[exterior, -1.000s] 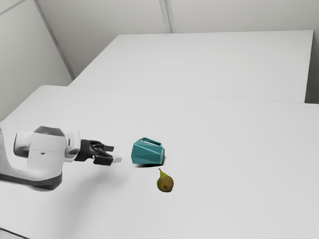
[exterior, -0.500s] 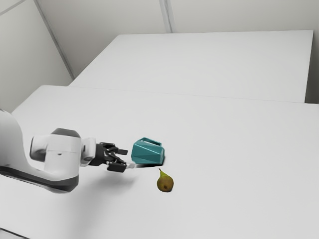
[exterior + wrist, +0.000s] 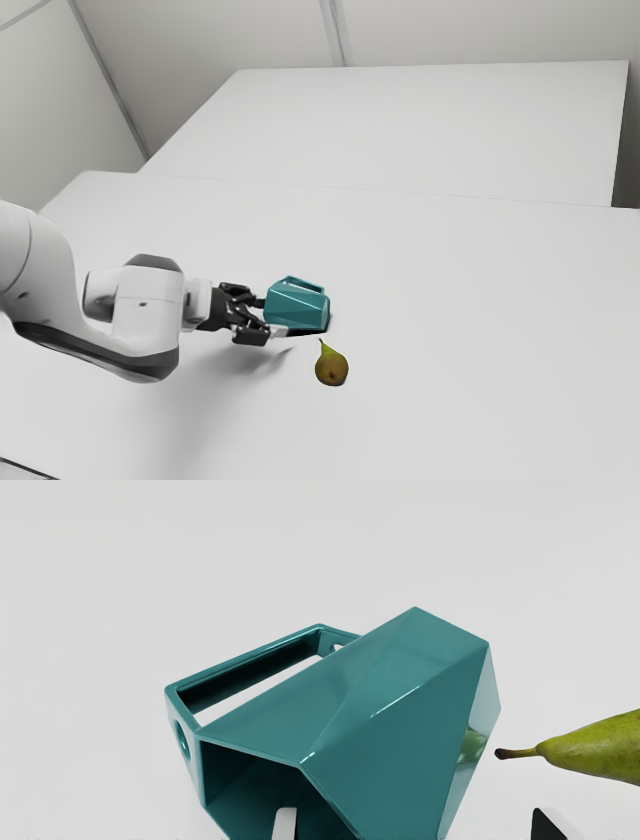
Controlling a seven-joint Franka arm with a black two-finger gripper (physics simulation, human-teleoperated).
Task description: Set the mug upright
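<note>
Pale, smooth table (image 3: 460, 360) spreads out beneath your arm (image 3: 140, 315), with a second white surface (image 3: 420, 130) behind it and light grey walls (image 3: 200, 60) farther back. Your arm comes in from the exterior view's left, and its black gripper (image 3: 268, 317) is low, right by the mug (image 3: 298, 309). You have the claw spread wide, with a broad gap between its two fingers, and nothing is pinched there. The mug is teal and many-sided, and it lies on its side on the table, so it is not upright. Its open mouth (image 3: 250, 775) faces your gripper, while its handle (image 3: 250, 660) sits on the side away from the pear (image 3: 332, 369). In the wrist view you can see one pale fingertip (image 3: 285, 825) against the dark of that mouth, and the other finger outside the mug, on the pear's side. You cannot tell from these views whether either one touches the mug. The green and brown pear rests on the table near the mug but apart from it, its stem pointing toward the mug, and a green reflection shows on the shiny facet nearest it.
</note>
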